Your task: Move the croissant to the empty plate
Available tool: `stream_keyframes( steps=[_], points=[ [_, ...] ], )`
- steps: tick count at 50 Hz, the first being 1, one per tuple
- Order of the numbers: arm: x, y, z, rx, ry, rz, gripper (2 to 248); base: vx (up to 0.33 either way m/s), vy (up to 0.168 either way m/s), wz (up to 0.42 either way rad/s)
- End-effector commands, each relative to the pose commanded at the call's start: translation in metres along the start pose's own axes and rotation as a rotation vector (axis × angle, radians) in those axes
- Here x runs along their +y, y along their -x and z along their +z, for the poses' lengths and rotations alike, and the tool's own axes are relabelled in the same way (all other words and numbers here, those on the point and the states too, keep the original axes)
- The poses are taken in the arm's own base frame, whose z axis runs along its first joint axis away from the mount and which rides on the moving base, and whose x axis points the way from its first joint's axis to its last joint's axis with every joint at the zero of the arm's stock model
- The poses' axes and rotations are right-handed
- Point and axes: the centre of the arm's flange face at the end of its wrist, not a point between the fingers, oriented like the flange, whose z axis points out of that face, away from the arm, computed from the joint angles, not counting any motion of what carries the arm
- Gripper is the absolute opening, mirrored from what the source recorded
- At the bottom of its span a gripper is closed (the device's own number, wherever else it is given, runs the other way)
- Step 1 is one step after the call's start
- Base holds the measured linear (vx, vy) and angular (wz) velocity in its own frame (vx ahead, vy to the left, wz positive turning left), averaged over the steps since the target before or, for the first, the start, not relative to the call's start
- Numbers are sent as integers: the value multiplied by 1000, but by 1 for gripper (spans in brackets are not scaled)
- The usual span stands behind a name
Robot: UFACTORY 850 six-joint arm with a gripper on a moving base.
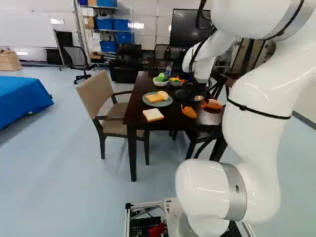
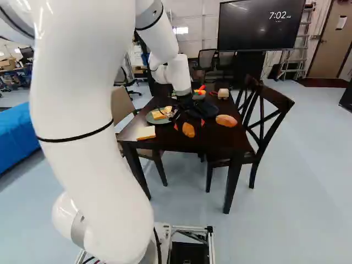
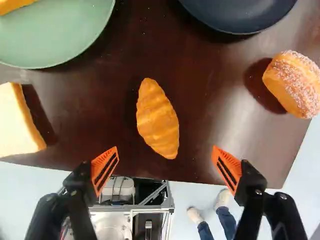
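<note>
Jaws stand wide open with nothing gripped, their orange pads (image 3: 104,171) well apart. Just ahead of them the croissant (image 3: 157,120) lies directly on the worktop (image 3: 200,115), between the lines of the two fingers and touching neither. The worktop is dark brown and smooth, with pale specks and a soft sheen of reflected light. Farther ahead is an empty dark plate (image 3: 240,15). Beside it sits a green plate (image 3: 60,45) with bread on it, a loose slice of bread (image 3: 15,120) near its rim. On the croissant's other side is a sugar-topped bun (image 3: 295,82).

Light blue floor (image 2: 297,159) runs through the room. A beige padded chair (image 1: 94,94) is at one side of the worktop, a dark wooden chair (image 2: 272,113) at the other. Blue bins (image 1: 103,23) fill shelves at the back of the left base view, near a whiteboard (image 1: 24,32). In the right base view a large black screen (image 2: 258,33) carries pale clock digits; beyond it, a paper sheet (image 2: 341,22) hangs on a door (image 2: 331,47), its writing too small to read.
</note>
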Motion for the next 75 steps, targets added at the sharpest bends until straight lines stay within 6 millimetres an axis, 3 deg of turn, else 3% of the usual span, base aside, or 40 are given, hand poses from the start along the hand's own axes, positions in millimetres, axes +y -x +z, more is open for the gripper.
stream_keyframes(
  steps=[17, 48, 49, 59, 60, 64, 65, 69, 70, 75],
  points=[
    [1, -15, 28, -35, -15, -7, 247, 0, 0, 0],
    [2, -19, 28, 7, -2, -7, 247, 0, 0, 0],
    [2, -19, 28, 7, -2, -7, 236, 0, 0, 0],
    [2, -19, 28, 7, -2, -7, 223, 0, 0, 0],
    [2, -19, 28, 7, -2, -7, 211, 0, 0, 0],
    [2, -19, 28, 7, -2, -7, 211, 0, 0, 0],
    [2, -19, 28, 7, -2, -7, 199, 0, 0, 0],
    [2, -19, 28, 7, -2, -7, 199, 0, 0, 0],
    [2, -19, 28, 7, -2, -7, 187, 0, 0, 0],
    [2, -19, 28, 7, -2, -7, 187, 0, 0, 0]
  ],
)
